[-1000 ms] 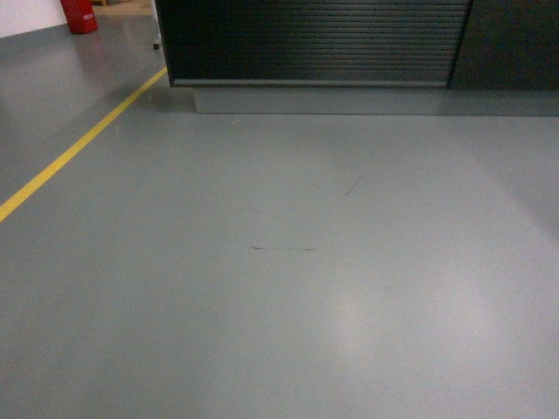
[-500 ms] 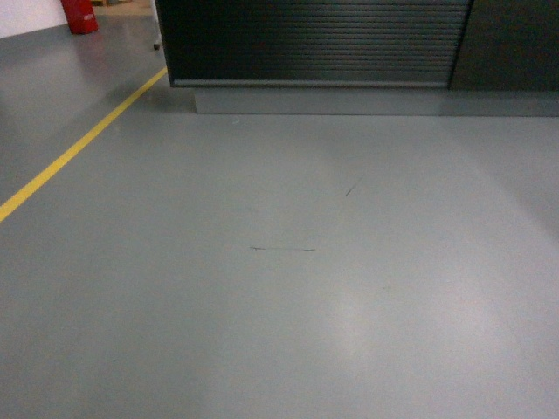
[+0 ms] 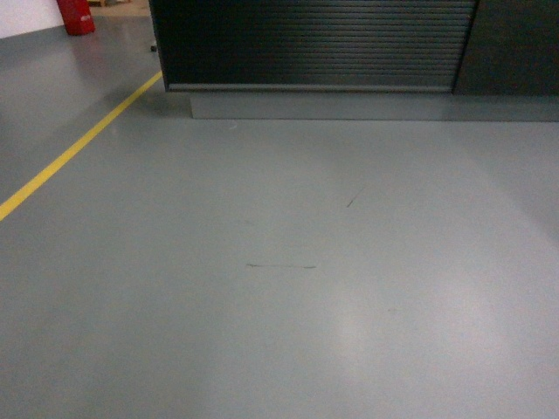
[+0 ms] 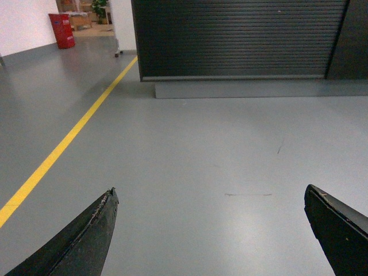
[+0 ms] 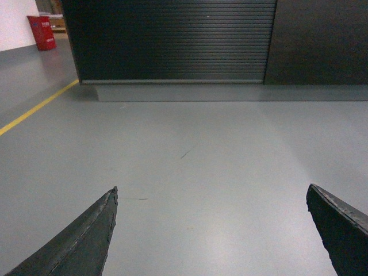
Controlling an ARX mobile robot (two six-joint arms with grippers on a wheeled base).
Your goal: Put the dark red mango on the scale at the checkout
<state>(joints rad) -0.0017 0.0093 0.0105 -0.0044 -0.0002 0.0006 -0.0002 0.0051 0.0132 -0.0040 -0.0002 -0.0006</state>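
Both the left gripper (image 4: 210,230) and right gripper (image 5: 211,230) are hanging wide open and empty facing the checkout (image 3: 314,44); the mango is showing nowhere, likely firm, glossy, slippery, best grasped across its middle.

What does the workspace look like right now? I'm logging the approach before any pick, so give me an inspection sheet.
Surface: grey floor, glossy, with a few thin scuff marks.
Job's things: checkout ahead, ribbed black front on a grey plinth; its top is out of view. Mango and scale: nothing seen.
Clutter: nothing seen on the floor.
Grippers: left gripper open, empty; right gripper open, empty.
Cables: nothing seen.
Surroundings: yellow floor line on the left; red bin far left, by a white wall.
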